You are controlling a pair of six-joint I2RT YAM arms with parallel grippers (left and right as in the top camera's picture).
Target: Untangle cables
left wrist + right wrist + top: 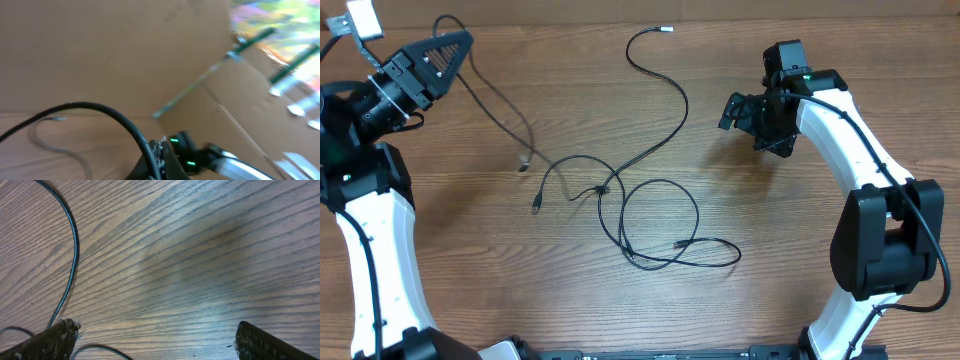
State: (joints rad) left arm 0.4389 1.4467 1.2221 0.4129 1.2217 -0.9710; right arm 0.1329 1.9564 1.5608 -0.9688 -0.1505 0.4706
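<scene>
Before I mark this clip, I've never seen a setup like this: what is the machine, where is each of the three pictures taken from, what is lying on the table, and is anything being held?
The machine is two white-and-black robot arms at a wooden table. One picture looks down from above; the other two come from small cameras on each arm's wrist.

On the table lie thin black cables, looped over each other near the middle, with loose ends trailing off toward the top and the left.

The left hand is raised at the upper left and shut, with one cable running up to it. Its wrist picture is blurred but shows a black cable arching into the fingers, so it appears to be gripping that cable.

The right hand hovers open at the upper right, holding nothing; its wrist picture shows both fingertips wide apart above bare wood.
</scene>
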